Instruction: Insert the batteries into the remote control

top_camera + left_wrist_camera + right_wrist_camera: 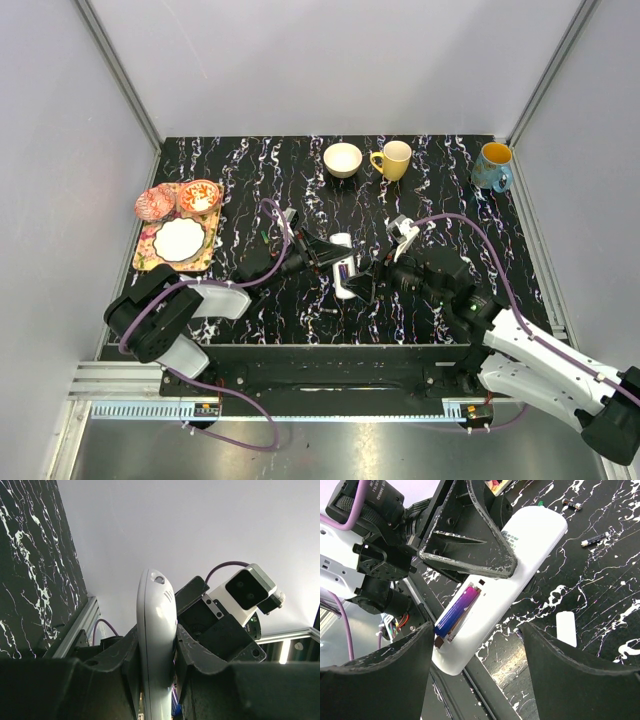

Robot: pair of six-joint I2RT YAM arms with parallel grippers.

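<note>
My left gripper is shut on the white remote control and holds it off the table. In the left wrist view the remote control stands edge-on between the two black fingers. In the right wrist view the remote control shows its open back, with a blue-purple battery lying in the compartment. My right gripper is open, its fingers either side of the remote's lower end without touching it. Two loose batteries lie on the black marbled table beyond.
A small white battery cover lies on the table by my right finger. At the back stand a cream bowl, a yellow mug and a blue mug. A patterned tray with a plate sits at the left.
</note>
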